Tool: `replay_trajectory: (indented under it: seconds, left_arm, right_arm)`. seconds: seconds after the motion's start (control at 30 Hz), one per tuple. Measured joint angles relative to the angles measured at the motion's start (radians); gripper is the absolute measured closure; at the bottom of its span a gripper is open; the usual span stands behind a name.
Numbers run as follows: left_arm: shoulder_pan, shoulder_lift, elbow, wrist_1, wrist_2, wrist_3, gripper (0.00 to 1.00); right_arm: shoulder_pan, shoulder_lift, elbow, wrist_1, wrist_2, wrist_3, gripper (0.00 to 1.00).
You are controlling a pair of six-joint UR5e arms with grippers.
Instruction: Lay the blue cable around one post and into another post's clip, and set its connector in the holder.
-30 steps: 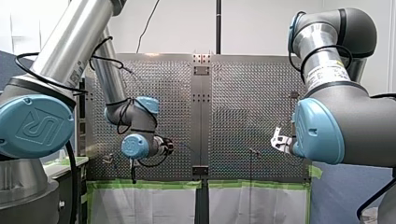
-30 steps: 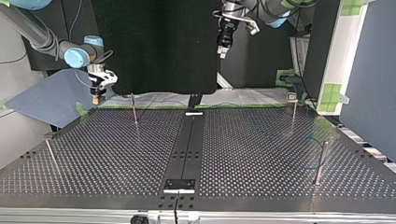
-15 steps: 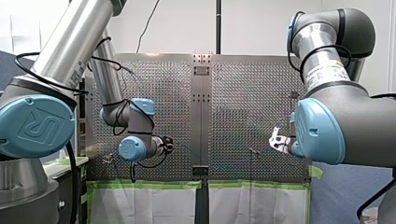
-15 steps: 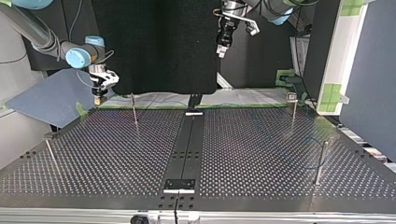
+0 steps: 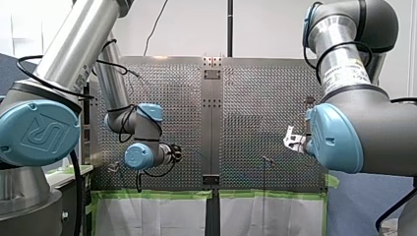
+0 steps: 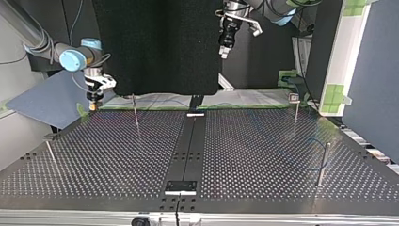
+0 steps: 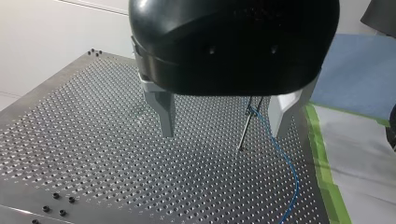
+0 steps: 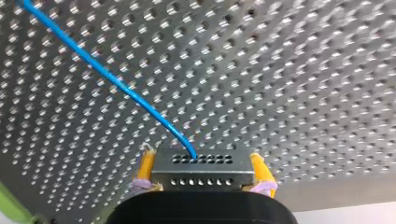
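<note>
Blue cable (image 7: 276,154) is running beside the post (image 7: 246,123), apparently unclipped; by that post my left gripper (image 7: 220,128) is gaping, my right gripper (image 8: 201,162) clamping the connector (image 8: 201,170).

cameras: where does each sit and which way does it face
Front view: behind the arms, looking over the perforated table; my left arm at its left.
Top view: across the table, facing the arms; my right gripper at its left.
Left wrist view: on that wrist, past my left gripper, open, toward a post.
Right wrist view: on that wrist; my right gripper holds the connector.
Shared: both wrist views show the blue cable.
</note>
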State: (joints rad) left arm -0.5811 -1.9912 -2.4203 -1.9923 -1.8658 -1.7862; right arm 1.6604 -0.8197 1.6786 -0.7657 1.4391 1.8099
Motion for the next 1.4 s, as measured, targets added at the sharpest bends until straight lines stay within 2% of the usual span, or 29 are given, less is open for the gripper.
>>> replay_trajectory:
  seconds: [0.27, 0.53, 0.9, 1.07, 1.4]
  left_arm:
    - [0.001, 0.000, 0.000, -0.007, 0.001, -0.003, 0.00]
    - [0.000, 0.000, 0.000, -0.012, 0.001, -0.005, 0.00]
    - [0.000, 0.000, 0.000, -0.019, 0.001, -0.006, 0.00]
    - [0.002, 0.000, 0.000, -0.019, 0.001, -0.009, 0.00]
    - [0.004, 0.000, 0.000, -0.019, 0.001, -0.011, 0.00]
  right_arm:
    - [0.008, -0.070, 0.000, 0.036, -0.004, 0.016, 1.00]
    - [0.009, -0.136, -0.001, 0.059, -0.003, 0.024, 1.00]
    - [0.008, -0.222, -0.001, 0.078, -0.006, 0.085, 1.00]
    - [0.006, -0.263, -0.004, 0.078, -0.006, 0.090, 1.00]
    - [0.003, -0.295, -0.013, 0.089, -0.006, 0.088, 1.00]
